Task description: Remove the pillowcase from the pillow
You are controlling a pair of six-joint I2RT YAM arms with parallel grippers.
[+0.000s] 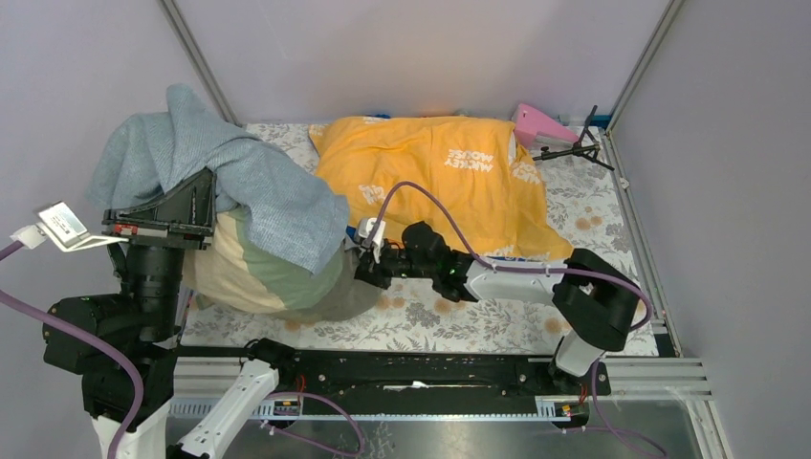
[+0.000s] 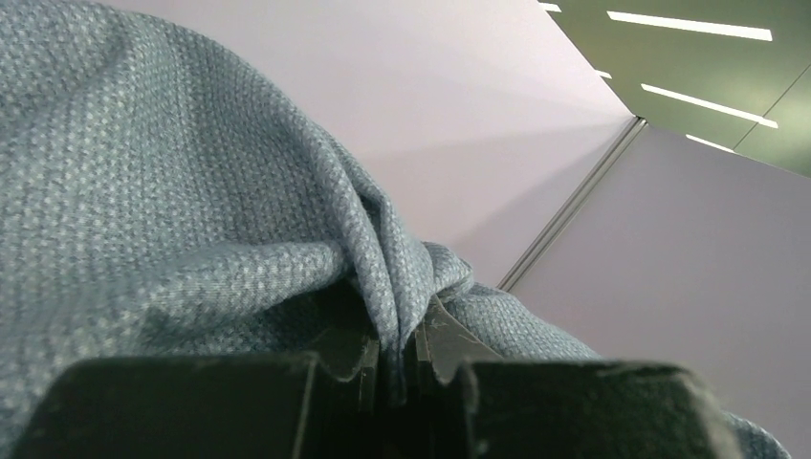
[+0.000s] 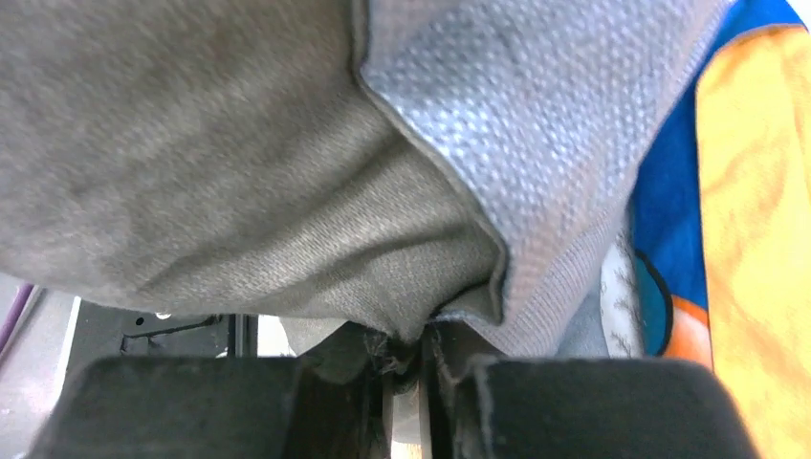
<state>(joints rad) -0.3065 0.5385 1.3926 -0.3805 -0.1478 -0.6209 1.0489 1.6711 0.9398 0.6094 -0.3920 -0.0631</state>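
1. Over at the left edge of the table (image 1: 459, 320), the left hand (image 2: 392, 373) is up high. Its jaws are clamped tight on a fold of the pillowcase (image 1: 258, 186), which drapes from it down to the right.
2. Under that drape, on the near-left part of the table, lies the pillow (image 1: 273, 277). Its near side is still covered, and its long axis runs left to right between the two hands.
3. At the pillow's right end sits the right hand (image 1: 368, 268), low and pointing left. Its jaws are nearly together on a pinch of pillowcase fabric just beside the hem; I cannot tell if the hem is caught too.
4. So the pillowcase runs up and left from the right hand. My read is that the next move is a pull apart along that axis, with both hands holding the case.
5. Along the far edge, right of middle, is an orange-covered pillow (image 1: 430, 167), not in play.
6. The count: one pillowcase, one pillow, two hands, one orange-covered pillow.
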